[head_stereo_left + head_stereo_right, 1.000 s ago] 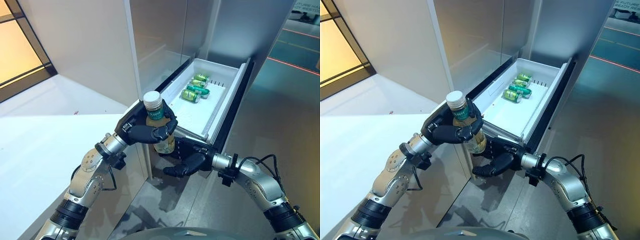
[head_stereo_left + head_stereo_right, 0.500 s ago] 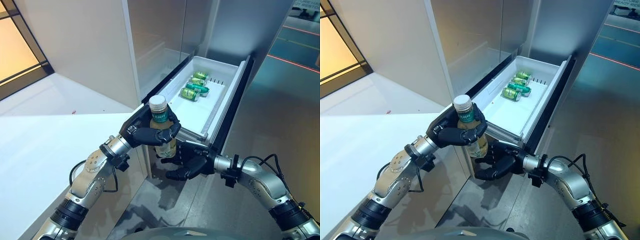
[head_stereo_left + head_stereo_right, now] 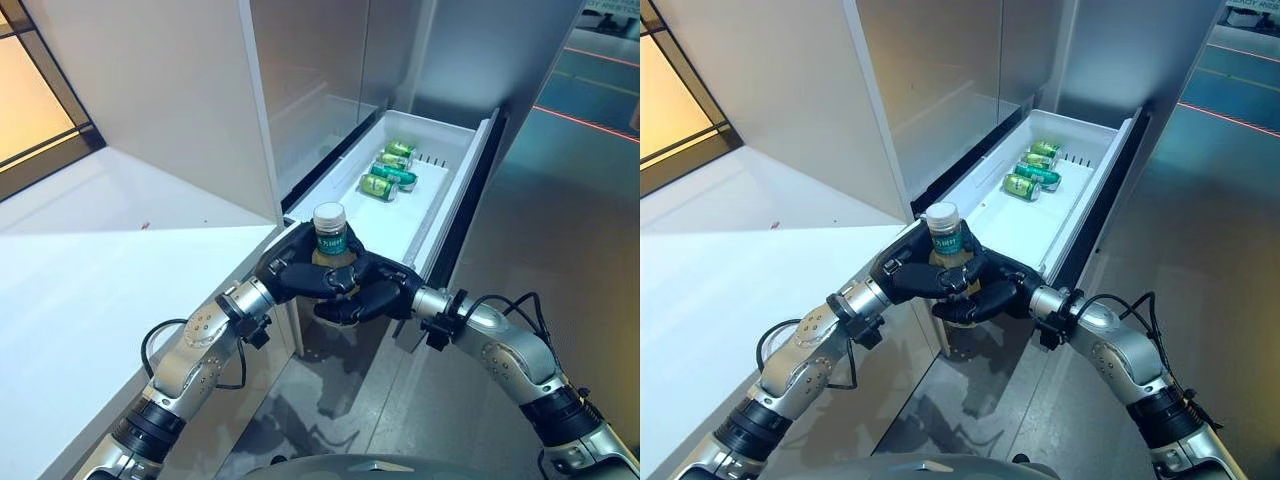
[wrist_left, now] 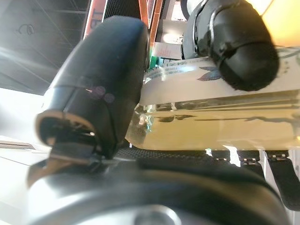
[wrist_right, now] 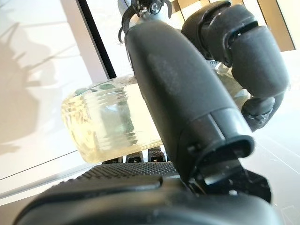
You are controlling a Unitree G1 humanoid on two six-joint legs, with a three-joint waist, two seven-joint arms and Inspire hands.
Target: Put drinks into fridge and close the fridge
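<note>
A bottle [image 3: 329, 228] with a white cap, a green label and pale yellow liquid stands upright at the near end of the open white fridge drawer [image 3: 448, 190]. My left hand [image 3: 290, 275] is curled round its middle. My right hand [image 3: 375, 296] is open at its lower part, just under the left hand's fingers. The left wrist view shows the bottle [image 4: 211, 117] between the left hand's thumb and fingers. The right wrist view shows the bottle [image 5: 105, 124] lying across the open right hand. Green cans [image 3: 387, 172] lie toward the drawer's far end.
A white counter [image 3: 100, 270] runs along the left, up to the fridge's side. The grey fridge body [image 3: 310, 80] rises behind the drawer. The drawer's dark front panel [image 3: 472, 195] sticks out on the right, above grey floor [image 3: 560, 220].
The left hand has lowered the bottle and carried it toward the drawer's near end. The right hand has come up from below and is open at the bottle's lower part.
</note>
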